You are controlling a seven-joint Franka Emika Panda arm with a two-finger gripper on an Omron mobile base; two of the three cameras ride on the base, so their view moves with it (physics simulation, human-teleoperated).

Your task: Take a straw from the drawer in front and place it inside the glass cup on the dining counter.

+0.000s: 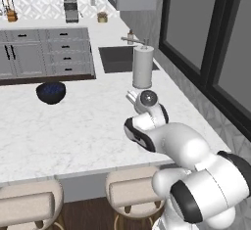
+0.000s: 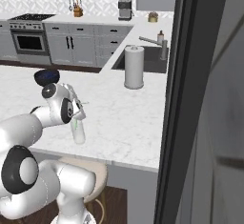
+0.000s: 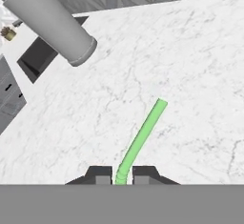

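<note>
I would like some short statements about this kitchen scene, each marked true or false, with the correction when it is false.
1. The gripper holds the green straw between its fingers. True.
2. The glass cup lies on its side on the counter. False: it stands upright on the white dining counter, near the front edge.
3. The paper towel roll stands beside the sink. True.
4. The dark blue bowl sits in the sink. False: it rests on the counter, apart from the sink.
5. The gripper is beside the stove. False: it is over the counter, close above the cup.
</note>
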